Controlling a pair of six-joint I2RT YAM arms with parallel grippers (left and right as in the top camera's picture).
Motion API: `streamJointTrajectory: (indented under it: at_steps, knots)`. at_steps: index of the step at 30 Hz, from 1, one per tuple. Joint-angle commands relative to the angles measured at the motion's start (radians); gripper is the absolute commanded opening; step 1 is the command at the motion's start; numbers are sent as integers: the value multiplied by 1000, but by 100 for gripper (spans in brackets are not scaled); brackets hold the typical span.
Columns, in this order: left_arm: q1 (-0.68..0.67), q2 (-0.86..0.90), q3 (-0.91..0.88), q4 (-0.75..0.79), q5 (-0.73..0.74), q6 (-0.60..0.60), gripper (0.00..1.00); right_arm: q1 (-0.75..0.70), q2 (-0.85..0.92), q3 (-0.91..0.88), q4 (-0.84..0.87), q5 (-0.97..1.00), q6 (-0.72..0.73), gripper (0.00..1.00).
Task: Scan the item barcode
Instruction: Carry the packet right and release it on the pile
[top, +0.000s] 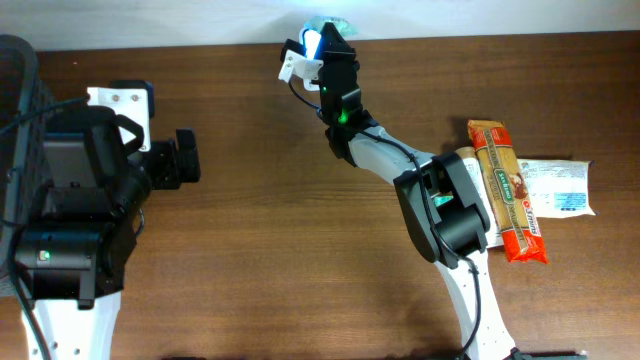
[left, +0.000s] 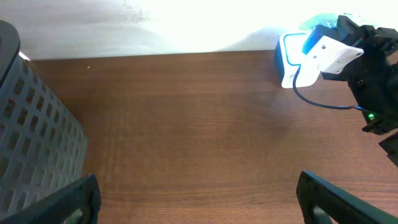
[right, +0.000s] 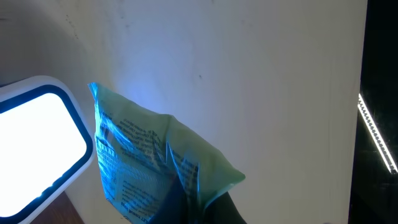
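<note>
Wood table (top: 250, 250), pale wall (right: 249, 62); left fingers (left: 339, 199) wide, right fingers (right: 205, 214) pinching green packet (right: 143, 162).

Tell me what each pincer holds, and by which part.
Right pincer: green packet, pinched at its lower edge. Left pincer: open, holding nothing.

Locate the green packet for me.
Right wrist view: the green packet is pinched in the right gripper, just right of the lit scanner window, at the far edge of the table.
</note>
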Motion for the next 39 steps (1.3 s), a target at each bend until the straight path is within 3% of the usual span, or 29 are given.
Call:
streamJointTrajectory:
  at_steps: [1, 5, 8, 12, 16, 20, 22, 24, 28, 30, 31, 33, 36, 39]
  knots:
    - [2, -6, 5, 3, -7, 12, 99, -1, -48, 13, 11, -8, 91, 4]
    - [2, -6, 5, 3, -7, 12, 99, 7, -219, 13, -74, 60, 330, 4]
    - [2, -6, 5, 3, -7, 12, 99, 17, -435, 13, -531, 3, 716, 4]
    - [2, -6, 5, 3, -7, 12, 99, -43, -753, 13, -1158, -119, 1396, 4]
    - [2, -6, 5, 3, -7, 12, 99, -250, -994, 13, -1630, -309, 1704, 4]
    - [2, -6, 5, 3, -7, 12, 99, -557, -1028, 2, -2024, -344, 1721, 4]
    - [2, -6, 5, 3, -7, 12, 99, -676, -994, -53, -2095, -344, 1741, 4]
    - [2, -6, 5, 3, -7, 12, 99, -771, -951, -147, -2083, -345, 1767, 4]
    - [2, -6, 5, 3, -7, 12, 99, -917, -851, -348, -1886, -345, 1767, 4]
    - [2, -6, 5, 3, -7, 12, 99, -953, -823, -357, -1798, -345, 1766, 19]
    - [2, -6, 5, 3, -7, 12, 99, -953, -829, -352, -1772, -344, 1760, 62]
    - [2, -6, 5, 3, -7, 12, 99, -951, -848, -318, -1793, -408, 1712, 99]
    - [2, -6, 5, 3, -7, 12, 99, -935, -937, -225, -1891, -669, 1638, 99]
    - [2, -6, 5, 3, -7, 12, 99, -796, -1125, -187, -1931, -734, 1632, 99]
